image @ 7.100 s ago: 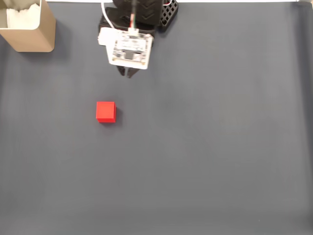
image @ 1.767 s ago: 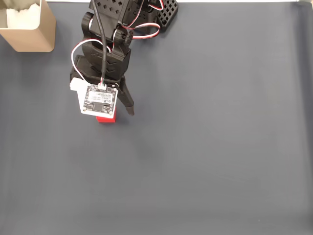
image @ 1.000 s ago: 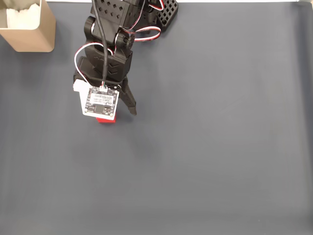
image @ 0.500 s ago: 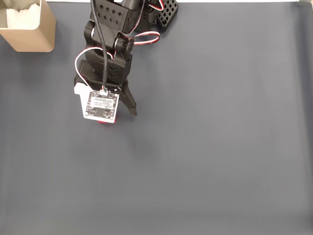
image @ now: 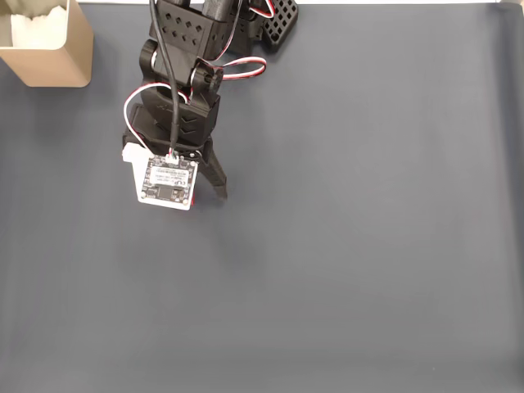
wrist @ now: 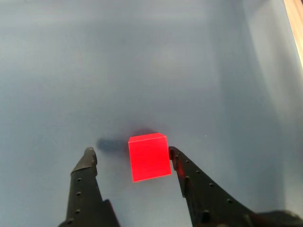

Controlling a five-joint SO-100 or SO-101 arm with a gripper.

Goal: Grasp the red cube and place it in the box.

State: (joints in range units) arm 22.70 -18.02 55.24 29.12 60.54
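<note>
My spread hand [wrist: 130, 152] straddles the small matte red cube [wrist: 149, 157]; probably light and rigid, so I'd pinch its flat sides.

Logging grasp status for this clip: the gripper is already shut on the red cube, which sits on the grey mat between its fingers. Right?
Not quite. In the wrist view the gripper is open: the red cube sits on the grey mat between the fingers, nearly against the right one, with a clear gap on its left.
</note>
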